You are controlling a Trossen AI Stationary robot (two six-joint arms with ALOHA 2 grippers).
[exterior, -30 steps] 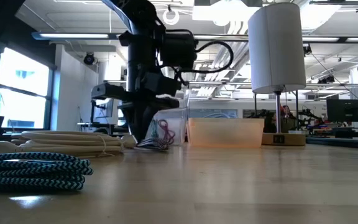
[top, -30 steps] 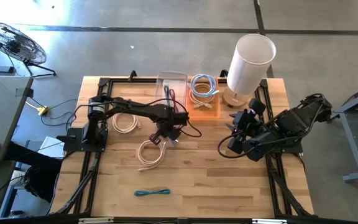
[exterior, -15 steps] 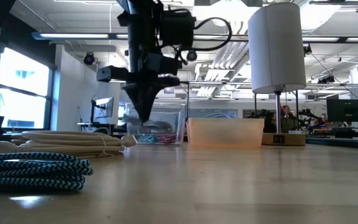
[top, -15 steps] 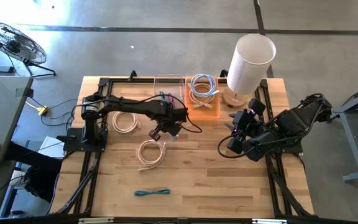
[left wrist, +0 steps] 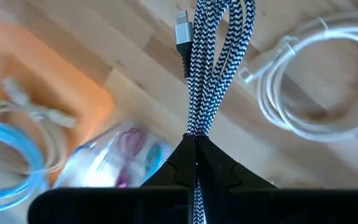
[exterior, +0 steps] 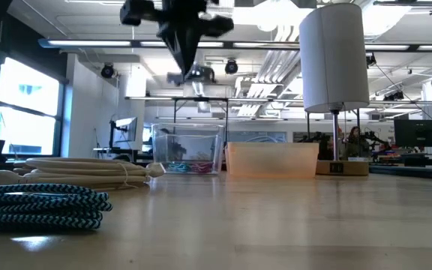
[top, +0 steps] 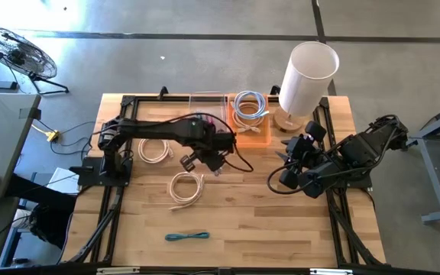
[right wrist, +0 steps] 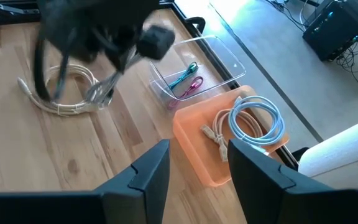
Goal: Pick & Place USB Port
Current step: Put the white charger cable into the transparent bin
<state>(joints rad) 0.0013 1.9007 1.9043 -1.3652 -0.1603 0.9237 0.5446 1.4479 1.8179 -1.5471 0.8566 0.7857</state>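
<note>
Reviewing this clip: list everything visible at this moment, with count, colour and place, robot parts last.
Table: one, light wood, carrying everything below.
Clear bin: one, transparent, back of table, holding teal and pink cables.
Orange bin: one, beside the clear bin, holding a blue coil and a white coil.
Lamp: one, white shade, wooden base, back right corner.
White cable coils: two, one mid-table, one near the left arm's base.
Teal cable: one, front of table.
Black-and-white braided cable: one, hanging from the left gripper.
Floor fan: one, black, on the floor left of the table.
Left gripper: jaws shut on the braided cable, raised near the bins.
Right gripper: waiting at right, holding nothing.
</note>
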